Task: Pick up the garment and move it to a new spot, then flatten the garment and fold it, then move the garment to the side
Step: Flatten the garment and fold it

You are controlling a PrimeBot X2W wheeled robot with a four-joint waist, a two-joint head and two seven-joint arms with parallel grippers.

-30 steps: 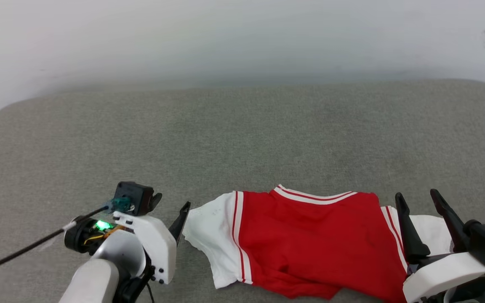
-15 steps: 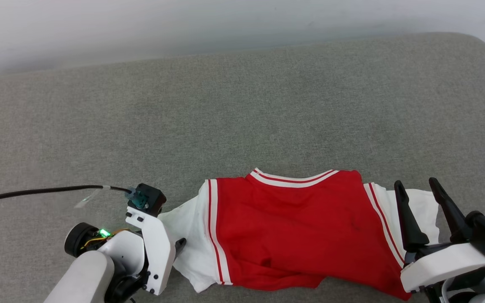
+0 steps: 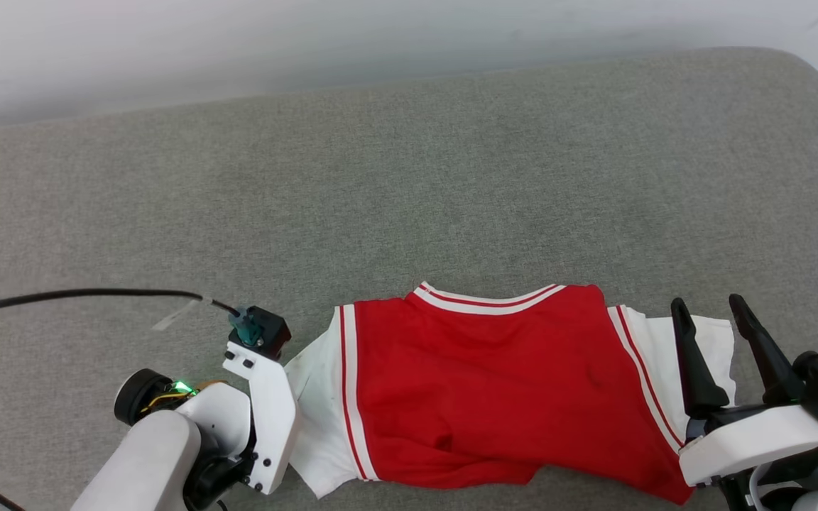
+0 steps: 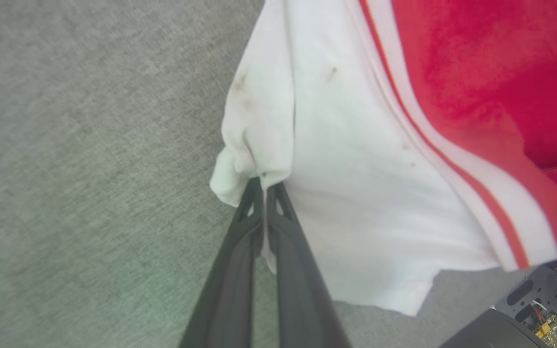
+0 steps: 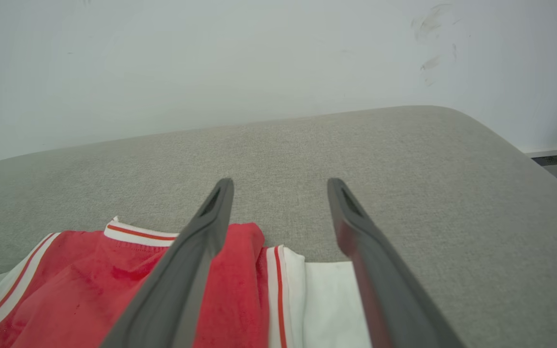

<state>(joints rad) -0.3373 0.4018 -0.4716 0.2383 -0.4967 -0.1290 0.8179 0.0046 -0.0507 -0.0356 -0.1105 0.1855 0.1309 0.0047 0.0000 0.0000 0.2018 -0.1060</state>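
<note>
Evidently limp and light, the garment [image 3: 494,390] lay on the grey cushion [image 3: 409,177], best held by both sleeves. The left gripper [image 4: 264,186] pinched one sleeve's edge; the right gripper [image 3: 706,301] stood spread over the other.

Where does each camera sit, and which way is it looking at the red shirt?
Head view: on the robot's head, looking forward and down at the garment on the grey fabric surface; left forearm lower left, right gripper lower right.
Left wrist view: on the left wrist, looking along the left gripper, shut on the white sleeve.
Right wrist view: on the right wrist, looking over the garment toward the wall, along the open right gripper.
Shared: all three see the garment.
</note>
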